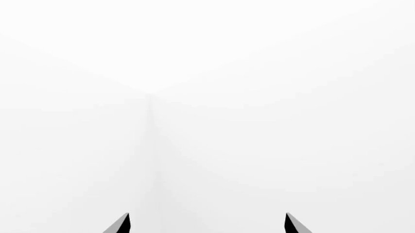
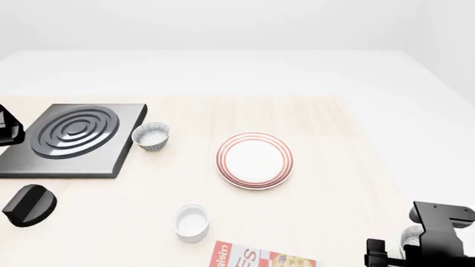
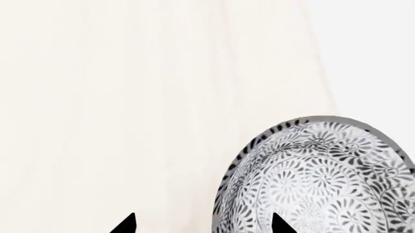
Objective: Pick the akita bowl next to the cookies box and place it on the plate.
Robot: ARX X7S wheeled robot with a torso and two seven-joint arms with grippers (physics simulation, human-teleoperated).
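The akita bowl (image 3: pixel 324 179), grey-blue with a fine leaf pattern, fills the lower right of the right wrist view. My right gripper (image 3: pixel 202 224) is open and straddles its rim, one fingertip (image 3: pixel 277 223) over the bowl and the other over bare table. In the head view only a sliver of this bowl (image 2: pixel 407 238) shows behind my right arm's black housing (image 2: pixel 438 231), to the right of the cookies box (image 2: pixel 261 259). The red-ringed white plate (image 2: pixel 255 159) lies at mid-table, empty. My left gripper (image 1: pixel 207 224) is open, facing a blank white wall corner.
A look-alike patterned bowl (image 2: pixel 151 136) stands beside a dark stove plate (image 2: pixel 74 139) at the left. A plain white cup (image 2: pixel 191 222) sits near the cookies box. Dark parts of my left arm (image 2: pixel 28 204) show at the left edge. The table's right edge (image 2: pixel 367 167) runs near the akita bowl.
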